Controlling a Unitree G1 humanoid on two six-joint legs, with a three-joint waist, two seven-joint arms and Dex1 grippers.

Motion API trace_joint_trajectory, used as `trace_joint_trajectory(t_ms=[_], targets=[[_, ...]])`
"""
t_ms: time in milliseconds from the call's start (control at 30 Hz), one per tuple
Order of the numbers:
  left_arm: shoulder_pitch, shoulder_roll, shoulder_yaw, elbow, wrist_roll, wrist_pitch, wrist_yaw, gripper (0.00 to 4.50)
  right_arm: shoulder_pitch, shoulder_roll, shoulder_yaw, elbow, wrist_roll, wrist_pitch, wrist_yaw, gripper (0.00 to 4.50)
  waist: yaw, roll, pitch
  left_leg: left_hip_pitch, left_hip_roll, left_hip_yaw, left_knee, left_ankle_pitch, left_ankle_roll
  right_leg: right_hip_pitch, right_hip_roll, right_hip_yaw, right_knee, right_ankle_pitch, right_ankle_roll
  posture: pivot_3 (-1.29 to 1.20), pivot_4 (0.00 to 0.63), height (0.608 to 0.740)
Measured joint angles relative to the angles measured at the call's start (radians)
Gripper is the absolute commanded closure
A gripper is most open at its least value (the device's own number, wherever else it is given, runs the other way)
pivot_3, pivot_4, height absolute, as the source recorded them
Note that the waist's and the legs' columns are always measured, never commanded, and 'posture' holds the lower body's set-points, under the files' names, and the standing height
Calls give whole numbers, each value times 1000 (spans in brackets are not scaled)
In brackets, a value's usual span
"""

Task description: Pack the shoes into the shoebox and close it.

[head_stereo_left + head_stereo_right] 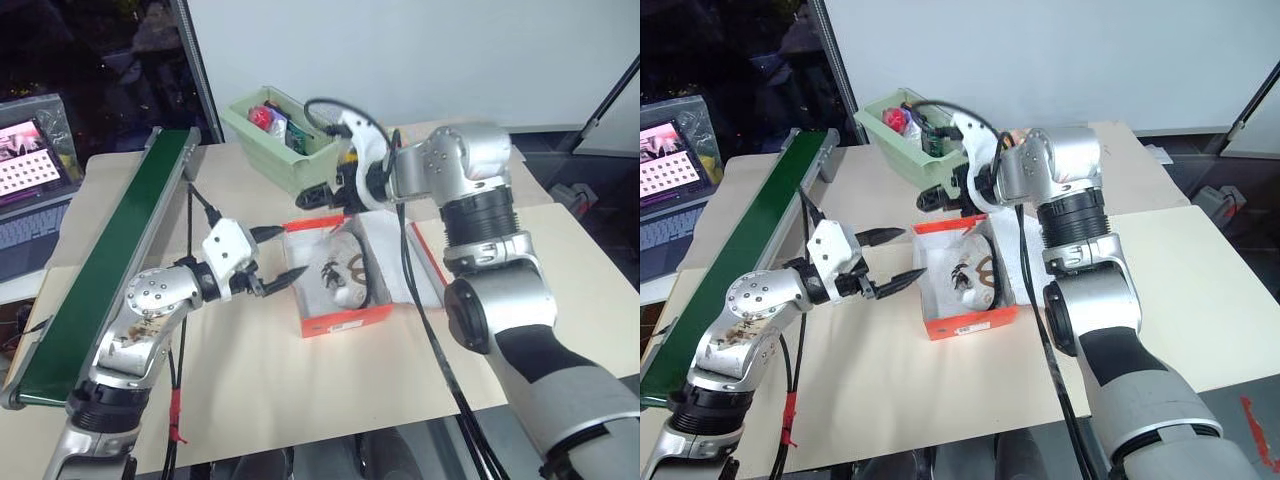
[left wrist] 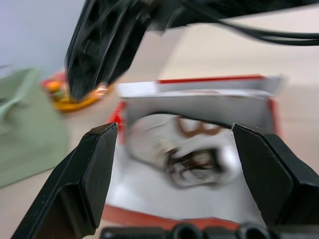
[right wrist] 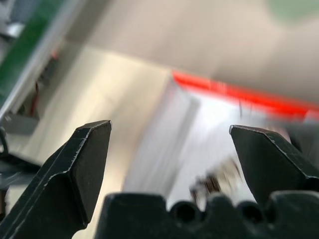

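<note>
The orange-red shoebox [image 1: 345, 322] stands open at the table's middle, its lid [image 1: 424, 268] folded out flat to the right. Cream shoes [image 1: 345, 272] with dark laces lie inside on the white bottom. My left gripper [image 1: 295, 250] hovers just left of the box, pointing at it, open and empty; in its wrist view the shoes [image 2: 185, 155] lie between the spread fingers [image 2: 87, 174]. My right gripper [image 1: 318, 197] hangs above the box's far edge, in front of the green bin, open with nothing in it. Its wrist view looks down on the box's red rim [image 3: 239, 92].
A pale green bin [image 1: 262, 138] with colourful items stands behind the box. A long green conveyor [image 1: 110, 265] runs along the table's left side, with a laptop [image 1: 30, 170] beyond it. A black cable [image 1: 415, 290] from my right arm crosses the lid.
</note>
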Motion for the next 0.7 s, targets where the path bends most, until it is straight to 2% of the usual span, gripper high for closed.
trace_joint_trajectory(t_ms=[100,167,267,300,367,400,567,700], targets=[[-20,-46,94,72,30,18,161,599,169,-21,-6,-284,30,-64,31,27,1,0,0,0,0,0,1,0,0,1,0,0,0,0,0,0,150,740],[-35,-76,164,116,60,38,289,599,329,-67,45,-492,27,-158,56,27,0,0,0,-1,0,0,1,0,0,0,0,0,-1,0,1,0,150,740],[-23,-92,265,129,98,65,441,599,598,-181,196,-741,-73,-377,75,27,-4,-1,-1,-1,0,1,2,-1,-1,-1,0,1,-1,0,2,0,150,740],[-15,-96,288,125,102,71,471,599,658,-197,228,-771,-109,-428,67,27,-7,-1,-1,-1,0,1,2,-1,-1,-2,0,3,0,0,2,0,150,740],[15,-113,337,104,103,90,532,70,776,-180,264,-803,-182,-518,5,0,-8,-1,-1,0,0,2,3,0,-2,-4,0,8,-1,1,2,0,150,740],[32,-113,350,91,103,96,545,7,809,-162,265,-814,-201,-547,-20,0,-7,-2,-1,2,0,2,2,0,-2,-3,0,9,-1,1,1,0,150,740],[97,-86,410,93,104,101,554,7,935,-120,283,-827,-293,-704,-100,0,0,-2,-1,7,1,6,2,0,-2,3,1,8,-2,1,1,0,150,740],[107,-63,432,141,105,72,545,7,964,-109,307,-808,-335,-814,-98,0,1,-3,-1,9,1,8,2,0,-2,5,2,8,-3,2,1,0,150,740]])
